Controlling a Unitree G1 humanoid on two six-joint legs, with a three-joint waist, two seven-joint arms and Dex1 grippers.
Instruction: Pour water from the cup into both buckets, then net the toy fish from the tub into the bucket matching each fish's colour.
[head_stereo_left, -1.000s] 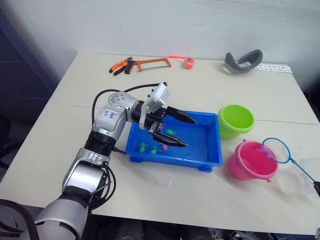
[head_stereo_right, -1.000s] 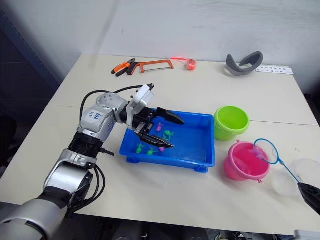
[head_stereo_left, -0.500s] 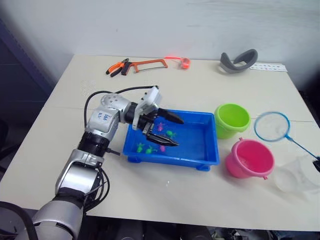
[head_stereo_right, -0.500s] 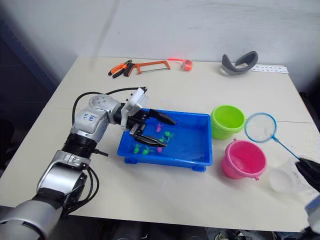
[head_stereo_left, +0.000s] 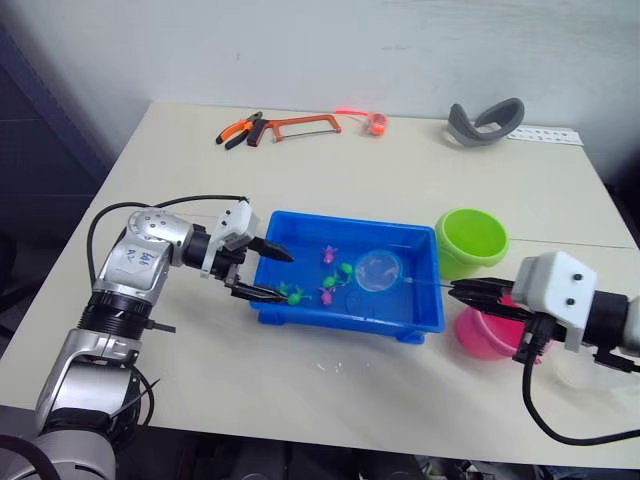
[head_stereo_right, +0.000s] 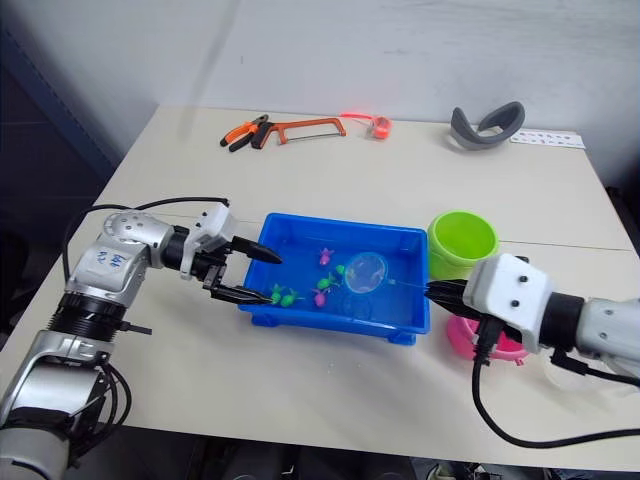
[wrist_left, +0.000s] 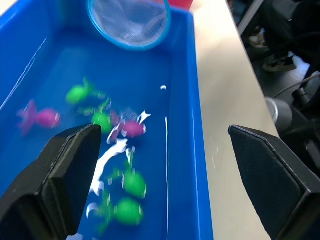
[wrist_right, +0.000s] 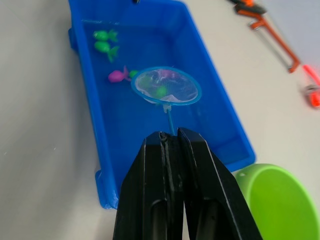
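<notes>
The tub (head_stereo_left: 405, 310) lies at table centre with its long axis running left to right between the two arms. One tub, two buckets and one net are present: the green bucket (head_stereo_left: 472, 239) stands just beside the tub's right end, and the pink bucket (head_stereo_left: 478, 336) sits nearer the robot, partly hidden behind the right arm. The right gripper (wrist_right: 172, 145) has its fingers pressed together on the net (head_stereo_left: 378, 271) handle, which points leftward from that hand so the hoop hangs over the tub's right half. The left gripper (head_stereo_left: 264, 272) is spread wide at the tub's left wall, gripping nothing. About six fish (wrist_left: 123, 129) can be counted, roughly two pink and four green, clustered left of the hoop, so the right arm is the working arm and the coming sweep runs leftward.
</notes>
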